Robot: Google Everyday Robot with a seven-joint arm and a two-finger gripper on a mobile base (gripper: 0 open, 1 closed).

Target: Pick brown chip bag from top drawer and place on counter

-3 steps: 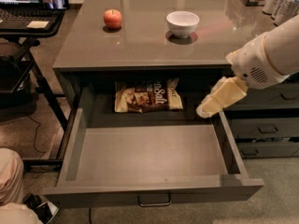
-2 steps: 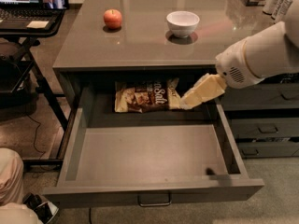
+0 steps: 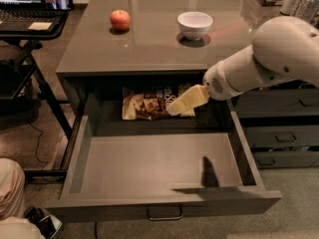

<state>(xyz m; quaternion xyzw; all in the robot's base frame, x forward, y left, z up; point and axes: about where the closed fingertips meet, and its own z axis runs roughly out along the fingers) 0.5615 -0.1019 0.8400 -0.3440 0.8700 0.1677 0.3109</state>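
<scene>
The brown chip bag (image 3: 147,103) lies flat at the back of the open top drawer (image 3: 159,166), under the counter's edge. The gripper (image 3: 175,107), with cream-yellow fingers, reaches in from the right and sits over the bag's right end. The white arm stretches off to the right above the drawer's right wall. The glossy grey-brown counter (image 3: 149,44) lies above the drawer. The bag's right end is partly hidden behind the gripper.
A red apple (image 3: 120,20) and a white bowl (image 3: 195,24) stand on the counter. Narrower grey drawers (image 3: 281,136) are at the right. A desk with a laptop (image 3: 30,14) stands at the left. A person's leg and shoe (image 3: 15,203) are at the bottom left.
The gripper has moved left and further into the drawer, from beside the right wall to over the chip bag's right end. The bag has not moved.
</scene>
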